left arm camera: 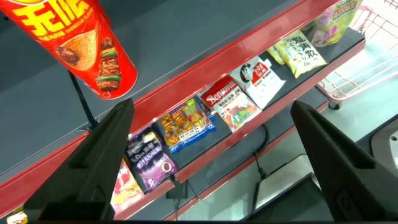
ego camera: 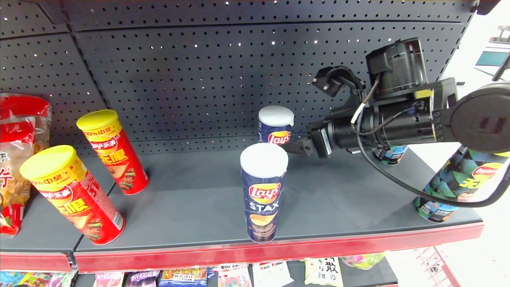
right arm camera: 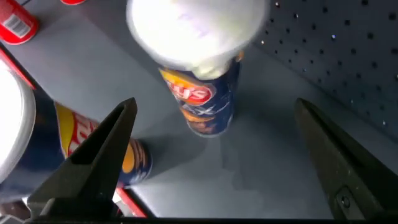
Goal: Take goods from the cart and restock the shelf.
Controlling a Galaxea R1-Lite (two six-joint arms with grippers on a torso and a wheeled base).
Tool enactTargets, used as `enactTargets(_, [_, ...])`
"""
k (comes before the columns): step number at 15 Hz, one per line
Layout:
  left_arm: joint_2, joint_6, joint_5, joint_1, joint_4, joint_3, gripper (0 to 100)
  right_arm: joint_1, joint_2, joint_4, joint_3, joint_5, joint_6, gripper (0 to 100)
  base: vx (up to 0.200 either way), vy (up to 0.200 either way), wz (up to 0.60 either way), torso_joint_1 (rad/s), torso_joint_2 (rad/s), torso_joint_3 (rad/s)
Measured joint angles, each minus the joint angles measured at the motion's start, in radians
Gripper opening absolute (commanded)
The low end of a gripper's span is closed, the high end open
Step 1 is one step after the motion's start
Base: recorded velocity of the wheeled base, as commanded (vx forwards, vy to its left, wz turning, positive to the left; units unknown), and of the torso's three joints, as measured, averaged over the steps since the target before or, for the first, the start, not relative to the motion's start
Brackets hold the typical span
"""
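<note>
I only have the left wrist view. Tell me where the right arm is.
Observer: Over the grey shelf. The right end effector is open, with the rear blue can upright just ahead of it, not gripped.
Operator: Name whatever else is blue up there.
Observer: A front blue can stands upright at the shelf's front edge, in line with the rear one.
Operator: Give me the shelf's right end.
Observer: A dark patterned can stands near the front right corner, partly hidden by the arm.
</note>
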Motion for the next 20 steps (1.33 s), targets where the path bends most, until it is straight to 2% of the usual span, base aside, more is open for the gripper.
enactTargets(8, [0.052, 0.0, -0.005, -0.002, -0.004, -0.003, 100, -0.028, -0.22, -0.002, 0.241, -0.003, 0.026, 100, 0.0, 0.0, 0.0, 0.0, 0.0, 0.0])
enactTargets(12, [0.124, -0.006, -0.013, -0.002, -0.032, -0.009, 100, -0.002, -0.415, -0.002, 0.409, -0.007, 0.024, 100, 0.0, 0.0, 0.0, 0.0, 0.0, 0.0])
enactTargets(15, [0.176, -0.009, -0.013, -0.002, -0.053, -0.011, 100, 0.029, -0.572, -0.002, 0.537, -0.063, 0.012, 100, 0.0, 0.0, 0.0, 0.0, 0.0, 0.0])
enactTargets(18, [0.237, -0.033, -0.012, -0.002, -0.081, -0.019, 100, 0.045, -0.738, -0.001, 0.667, -0.084, 0.005, 100, 0.0, 0.0, 0.0, 0.0, 0.0, 0.0])
enactTargets(20, [0.289, -0.064, -0.013, -0.002, -0.13, -0.027, 100, 0.047, -0.848, -0.001, 0.742, -0.088, 0.007, 100, 0.0, 0.0, 0.0, 0.0, 0.0, 0.0])
